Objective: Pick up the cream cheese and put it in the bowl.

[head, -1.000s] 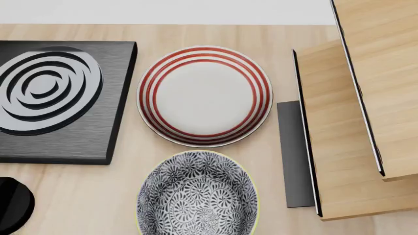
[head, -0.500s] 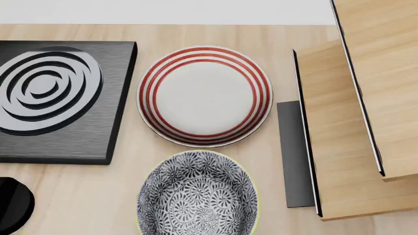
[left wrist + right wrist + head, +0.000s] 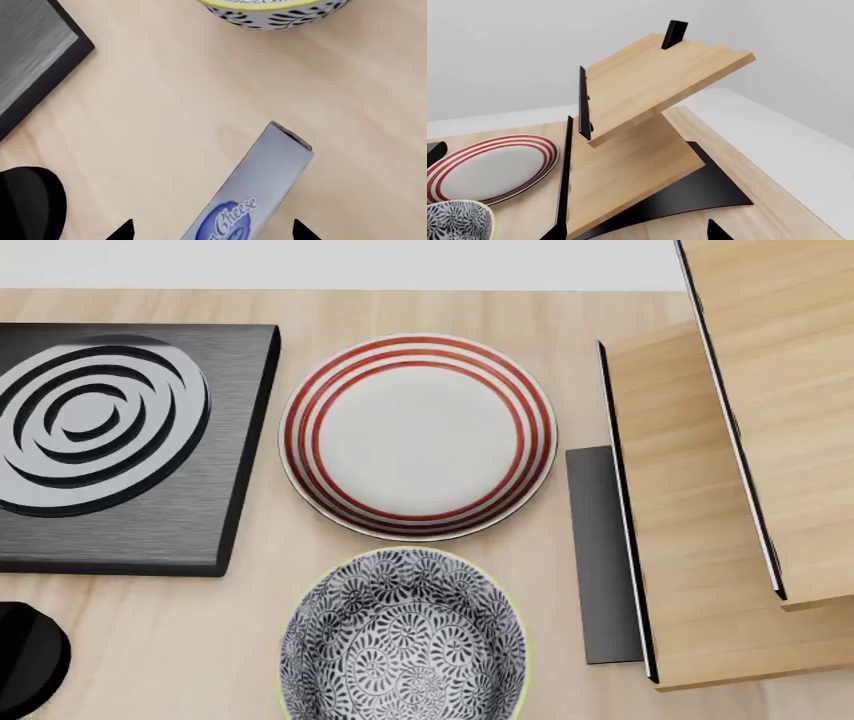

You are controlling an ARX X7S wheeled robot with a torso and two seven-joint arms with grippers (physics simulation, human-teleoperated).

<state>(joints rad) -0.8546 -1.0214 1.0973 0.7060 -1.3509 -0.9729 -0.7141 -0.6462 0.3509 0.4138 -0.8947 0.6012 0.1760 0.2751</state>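
Note:
The cream cheese [image 3: 257,185], a flat silver-grey box with a blue oval label, lies on the wooden table, out of the head view. My left gripper [image 3: 213,233] is open, with a dark fingertip [image 3: 123,232] on either side of the box's near end and clear of it. The blue-and-white floral bowl [image 3: 400,640] stands at the front middle of the table. Its outer wall shows beyond the box in the left wrist view [image 3: 273,14], and its rim shows in the right wrist view [image 3: 457,220]. My right gripper [image 3: 636,233] is open and empty, facing the wooden rack.
A white plate with red rings [image 3: 418,437] lies behind the bowl. A black burner block [image 3: 120,440] fills the left; its corner shows in the left wrist view [image 3: 33,60]. A tilted wooden rack [image 3: 721,490] on a black base stands at the right. A black rounded object [image 3: 20,655] sits front left.

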